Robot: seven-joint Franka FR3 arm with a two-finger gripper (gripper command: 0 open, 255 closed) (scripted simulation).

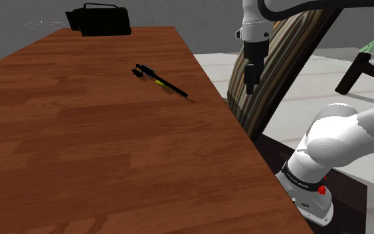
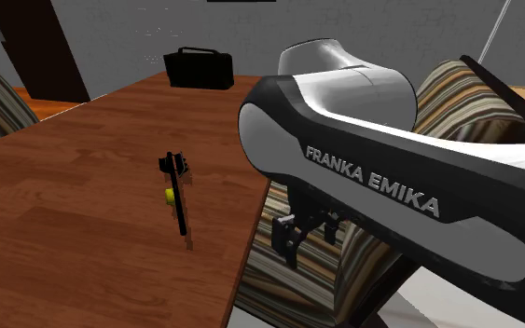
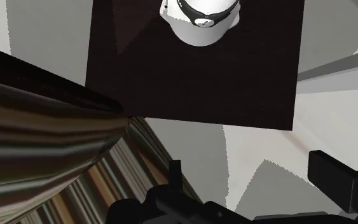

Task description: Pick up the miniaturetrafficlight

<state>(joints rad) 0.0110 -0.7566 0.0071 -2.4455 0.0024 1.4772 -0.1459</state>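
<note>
A brown wooden table (image 1: 79,146) takes up most of the shoulder view. The white arm (image 1: 341,139) rises from its dark stand (image 1: 351,196) at 4 o'clock of the table. Beside the table's long edge leans a striped cushioned chair (image 1: 281,73). A black case (image 1: 99,20) sits at the table's far end, at 11 o'clock of the task's thing in the shoulder view. The gripper (image 1: 251,90) hangs off the table, over the striped chair, pointing down. In the wrist view its two black fingers stand spread apart with nothing between them, the stand's dark top beyond. The miniature traffic light (image 1: 160,81), a slim dark piece with a yellow spot, lies flat on the table near that edge. It is at 9 o'clock of the gripper and well apart from it.
</note>
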